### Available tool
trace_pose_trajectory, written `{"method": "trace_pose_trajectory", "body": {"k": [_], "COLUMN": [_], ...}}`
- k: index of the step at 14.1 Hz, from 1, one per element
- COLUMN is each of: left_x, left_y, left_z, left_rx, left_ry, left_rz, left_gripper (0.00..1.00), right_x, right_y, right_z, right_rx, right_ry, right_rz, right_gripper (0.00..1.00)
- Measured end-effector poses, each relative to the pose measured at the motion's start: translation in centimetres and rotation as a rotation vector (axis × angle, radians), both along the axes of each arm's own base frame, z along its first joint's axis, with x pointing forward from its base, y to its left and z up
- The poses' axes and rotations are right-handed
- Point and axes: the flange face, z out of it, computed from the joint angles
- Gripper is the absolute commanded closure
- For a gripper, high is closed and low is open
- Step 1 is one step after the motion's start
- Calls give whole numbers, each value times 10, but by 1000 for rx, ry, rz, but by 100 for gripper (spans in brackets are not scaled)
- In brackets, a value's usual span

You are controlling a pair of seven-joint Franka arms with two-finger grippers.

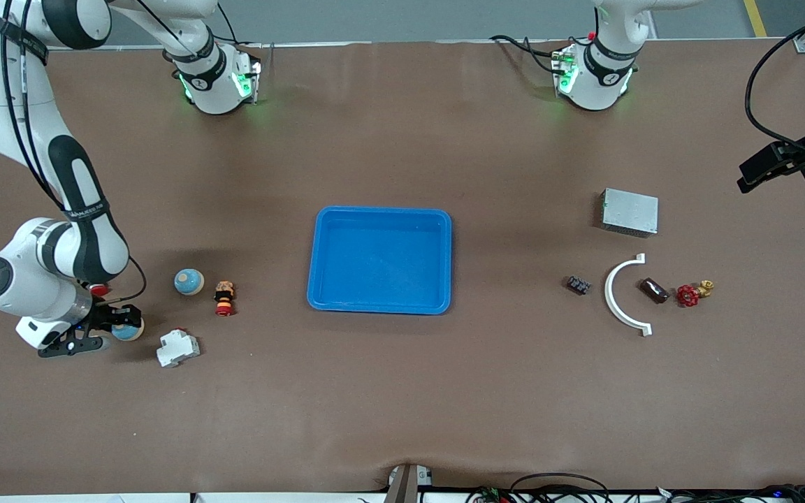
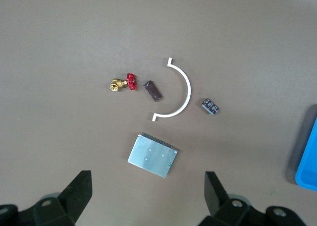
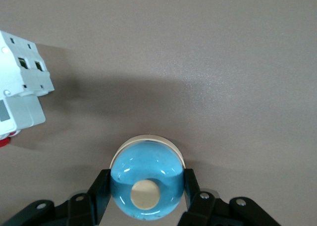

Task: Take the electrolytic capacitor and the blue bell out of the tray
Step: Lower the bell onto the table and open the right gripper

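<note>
Two target items are already out of the tray (image 1: 380, 260), and the blue basin sits bare in the middle of the table! Look toward the right arm's end from the tray: the right gripper (image 1: 120, 328) is low at the tabletop, fingers (image 3: 99, 194) clamped on either side of the blue bell (image 3: 146, 186), which seems to rest on the surface — a set-down in progress, I'd say, with only the release left. Near it, a white breaker block (image 1: 178, 347), a second bluish bell (image 1: 189, 281) and a small striped figure (image 1: 224, 298) keep to that same end.

Now toward the left arm's end from the tray: the electrolytic capacitor (image 1: 654, 290) lies on its side, tucked inside the curve of a white arc piece (image 1: 619, 293), beside a red-handled valve (image 1: 692, 293). High over that cluster, the left gripper (image 1: 769, 168) hangs with jaws spread wide and nothing between them, waiting.
</note>
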Motion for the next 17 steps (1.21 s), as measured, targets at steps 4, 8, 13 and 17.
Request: {"method": "trace_pose_trajectory", "body": {"k": [4,8,13,17], "left_x": [-1,-1,-1,-1], "left_y": [1,1,1,1], "left_z": [-1,-1,-1,-1], "left_rx": [0,0,0,0], "left_ry": [7,9,10,11], "left_rz": [1,2,2,2], "left_gripper": [0,0,0,0], "right_x": [0,-1,-1,-1], "right_y": [-1,-2,-2,-2], "right_z": [-1,-3,-4,-4], "right_rx": [3,16,17,17], "right_ry": [-3,-4,-4,-4], "right_rz": [-6,-22,-23,-23], "right_gripper": [0,0,0,0]}}
